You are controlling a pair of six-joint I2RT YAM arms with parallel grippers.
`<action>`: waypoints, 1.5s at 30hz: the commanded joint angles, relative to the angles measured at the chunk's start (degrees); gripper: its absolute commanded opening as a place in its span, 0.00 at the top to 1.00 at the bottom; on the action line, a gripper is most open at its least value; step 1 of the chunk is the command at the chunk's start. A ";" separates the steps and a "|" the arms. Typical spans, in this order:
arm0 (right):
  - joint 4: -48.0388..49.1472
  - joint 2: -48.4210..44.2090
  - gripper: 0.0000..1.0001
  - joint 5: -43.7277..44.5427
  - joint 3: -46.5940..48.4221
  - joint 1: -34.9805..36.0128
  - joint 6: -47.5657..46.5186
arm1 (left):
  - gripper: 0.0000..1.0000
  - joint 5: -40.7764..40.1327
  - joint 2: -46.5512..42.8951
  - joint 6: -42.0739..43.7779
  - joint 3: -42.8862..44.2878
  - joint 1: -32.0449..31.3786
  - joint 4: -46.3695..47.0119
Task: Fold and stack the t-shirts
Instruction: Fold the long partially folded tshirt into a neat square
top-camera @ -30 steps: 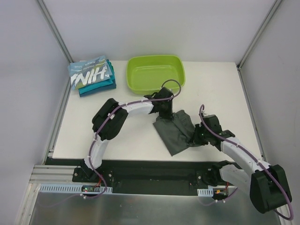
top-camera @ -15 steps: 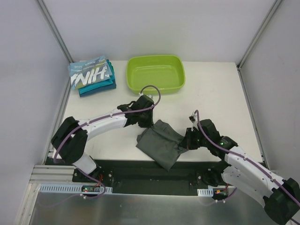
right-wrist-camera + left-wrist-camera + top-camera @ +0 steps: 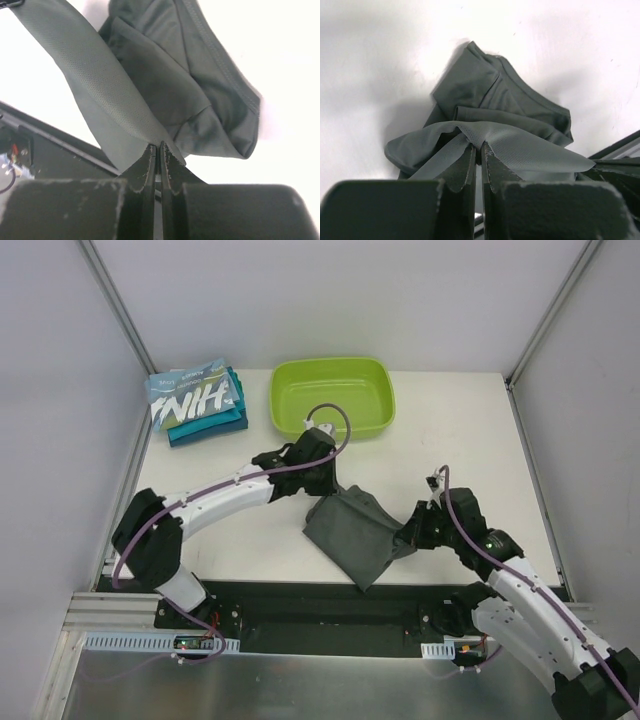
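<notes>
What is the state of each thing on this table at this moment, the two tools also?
dark grey t-shirt: bunched, partly folded, pinched by both tools.
left tool: shut on the dark grey t-shirt.
right tool: shut on the dark grey t-shirt.
light blue t-shirt: folded, on top of the stack.
teal t-shirts: folded, stacked beneath it.
lime-green tub: upright, empty.

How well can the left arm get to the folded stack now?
Probably not yet: left gripper is shut on the grey shirt, as is the right gripper. Otherwise the way to the stack looks free.
</notes>
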 commanded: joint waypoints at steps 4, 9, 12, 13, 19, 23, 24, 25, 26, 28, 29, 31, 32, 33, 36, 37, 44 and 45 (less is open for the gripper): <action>4.46 6.16 0.90 9.41 -1.05 -5.04 -5.14 | 0.97 -1.64 17.08 4.67 13.80 -0.28 1.86; -0.19 8.64 0.50 31.65 5.71 -6.18 -5.06 | 0.59 -2.09 24.83 9.06 25.66 0.07 0.46; -1.85 6.80 0.04 33.17 8.87 -6.18 -8.31 | 0.02 3.25 24.32 11.09 30.08 0.07 0.01; -3.69 5.66 0.04 32.12 9.75 -6.18 -8.14 | 0.01 3.98 23.27 11.27 29.82 0.07 0.01; 2.43 -2.61 0.04 2.20 3.98 -6.18 -5.61 | 0.01 13.27 16.94 11.89 21.05 -0.02 1.32; 12.69 -0.34 0.04 -11.90 -1.30 -6.10 -0.06 | 0.01 20.23 18.77 11.63 19.71 -0.10 4.05; 14.82 1.15 0.04 -12.09 -2.18 -6.01 0.29 | 0.01 21.55 20.08 11.80 20.67 -0.02 4.40; 15.36 2.82 0.04 -11.14 -2.36 -6.09 -0.23 | 0.01 22.52 21.31 11.97 21.90 -0.10 4.84; 14.93 4.92 0.04 -9.04 -1.93 -6.10 -0.84 | 0.01 23.49 22.98 12.06 23.21 -0.10 4.93; 14.40 8.96 0.04 -5.17 -1.05 -6.18 -2.51 | 0.01 24.99 26.32 12.77 26.29 -0.10 5.02; 13.79 11.07 0.04 -3.24 -0.53 -6.27 -2.86 | 0.01 25.34 27.99 12.94 27.61 0.07 5.02; 13.00 14.77 0.04 -0.24 0.27 -6.62 -4.27 | 0.01 23.51 30.89 12.33 29.55 0.07 4.85; 12.65 16.53 0.04 1.86 0.71 -6.80 -4.71 | 0.01 21.93 32.04 11.72 29.99 0.25 4.76; 12.12 18.02 0.04 3.62 1.06 -7.06 -5.15 | 0.01 20.26 32.92 11.54 30.43 0.33 4.76; 11.59 21.72 0.04 6.18 1.33 -8.64 -5.77 | 0.01 14.80 35.21 10.48 30.35 1.38 3.88; 11.85 22.69 0.04 6.27 1.33 -9.17 -5.94 | 0.01 14.27 35.65 9.87 30.17 2.09 3.62; 17.91 30.51 0.04 4.60 2.99 -11.72 -9.98 | 0.01 16.64 32.77 4.95 19.65 6.75 3.00; 17.66 31.39 0.04 4.78 4.65 -11.81 -10.77 | 0.01 16.99 30.75 3.99 16.58 6.66 2.91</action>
